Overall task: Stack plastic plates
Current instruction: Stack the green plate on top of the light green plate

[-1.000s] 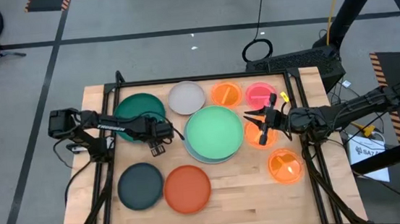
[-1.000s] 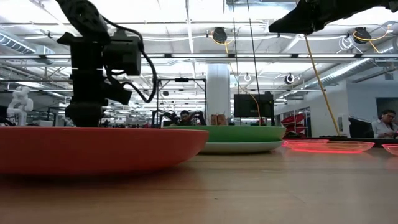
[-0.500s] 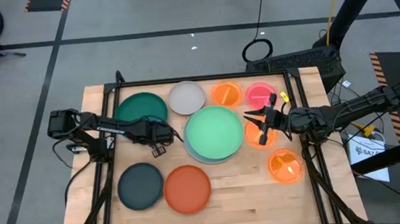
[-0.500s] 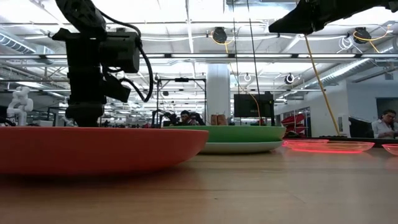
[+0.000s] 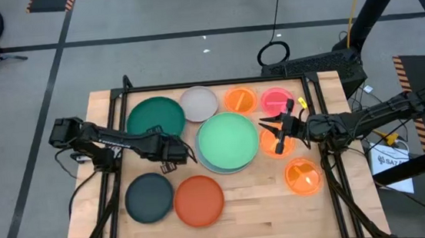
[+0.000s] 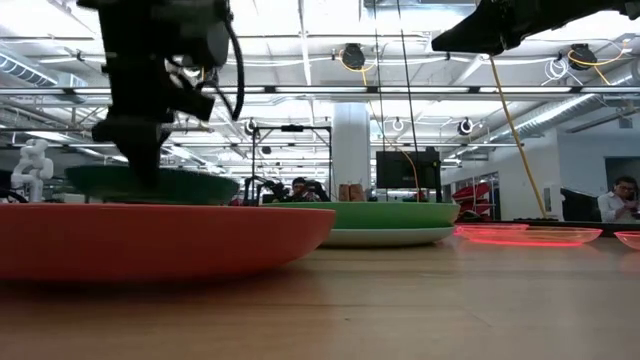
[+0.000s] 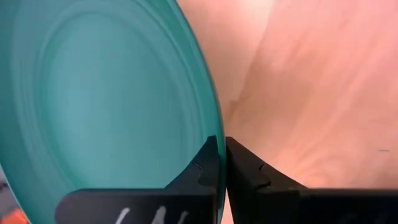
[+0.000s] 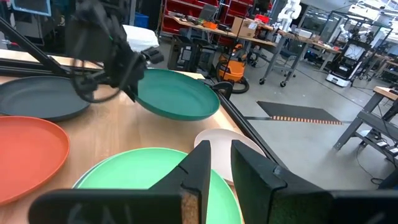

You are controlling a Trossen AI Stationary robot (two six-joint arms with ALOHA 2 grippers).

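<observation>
Left end effector: closed on the rim of the large round dark green plastic plate; its two dark fingers pinch the plate edge nearest the middle of the surface.
Dark green plate: near the far left corner of the wooden surface, raised clear of it in the low view and tilted in the right wrist view.
Right end effector: hangs over the right part of the surface, just beside the large light green plastic plate; fingers a little apart, nothing between them.
Light green plate: in the middle of the surface, on top of a pale blue plate whose rim shows under it.
Other plates: small beige round plate at the far edge, touching the dark green one; dark grey plate and rust-orange plate at the near edge; translucent orange and pink divided plates at the far right; two more orange, one under the right gripper and one nearer the right edge.
Open room: bare wood between the held plate and the grey plate, and along the near right edge.
</observation>
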